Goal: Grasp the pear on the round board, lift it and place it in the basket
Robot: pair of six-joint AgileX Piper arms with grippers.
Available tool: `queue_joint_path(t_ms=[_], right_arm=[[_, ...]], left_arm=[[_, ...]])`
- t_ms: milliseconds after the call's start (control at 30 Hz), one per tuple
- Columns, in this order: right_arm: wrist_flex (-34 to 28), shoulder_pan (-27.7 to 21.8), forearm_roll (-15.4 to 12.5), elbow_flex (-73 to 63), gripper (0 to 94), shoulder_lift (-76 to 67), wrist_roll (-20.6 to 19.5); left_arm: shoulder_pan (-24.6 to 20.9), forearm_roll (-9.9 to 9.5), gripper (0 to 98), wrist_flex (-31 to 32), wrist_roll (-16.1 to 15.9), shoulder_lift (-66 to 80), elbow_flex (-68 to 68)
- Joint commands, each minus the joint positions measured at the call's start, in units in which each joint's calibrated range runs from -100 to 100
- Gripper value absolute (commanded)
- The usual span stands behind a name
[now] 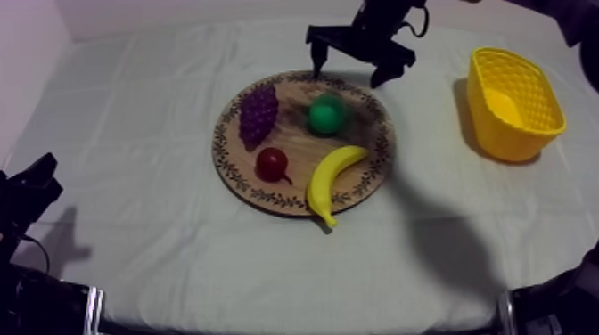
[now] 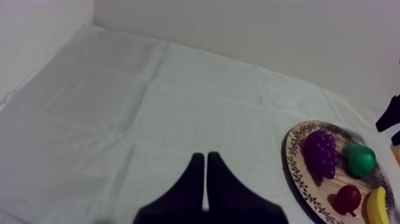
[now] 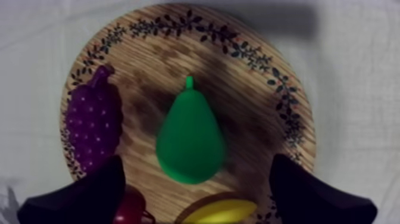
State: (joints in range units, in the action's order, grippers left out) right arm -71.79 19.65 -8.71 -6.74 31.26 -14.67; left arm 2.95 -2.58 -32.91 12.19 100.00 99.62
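Observation:
The green pear (image 1: pixel 326 114) (image 3: pixel 190 137) lies on the round wooden board (image 1: pixel 379 165) (image 3: pixel 256 113), toward its far side. My right gripper (image 1: pixel 352 64) (image 3: pixel 196 164) hovers above the board's far edge, open, with one finger on each side of the pear and nothing held. The yellow basket (image 1: pixel 514 102) stands at the right of the table. My left gripper (image 1: pixel 36 183) (image 2: pixel 205 182) rests low at the left, its fingers together in a narrow wedge. From there the pear (image 2: pixel 361 159) appears on the board (image 2: pixel 296 173).
The board also carries purple grapes (image 1: pixel 258 114) (image 3: pixel 92 125) (image 2: pixel 321 154), a small red fruit (image 1: pixel 272 163) (image 3: pixel 130 208) (image 2: pixel 347 198) and a banana (image 1: pixel 332 181) (image 3: pixel 220 211) (image 2: pixel 376 205). A wall runs behind the cloth-covered table.

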Motion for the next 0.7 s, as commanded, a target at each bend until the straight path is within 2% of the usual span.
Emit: queue_joint_path(t_ms=[0, 667], right_arm=[[-0.71, 0.12, -0.29, -0.61, 91.6, 2.02, 0.20], [-0.84, 1.53, -1.63, -5.02, 87.1, 11.51, 0.58]], left_arm=[[-0.02, 0.02, 0.1, 0.01, -0.01, 0.00, 0.05], [-0.02, 0.02, 0.1, 0.01, -0.01, 0.00, 0.05]])
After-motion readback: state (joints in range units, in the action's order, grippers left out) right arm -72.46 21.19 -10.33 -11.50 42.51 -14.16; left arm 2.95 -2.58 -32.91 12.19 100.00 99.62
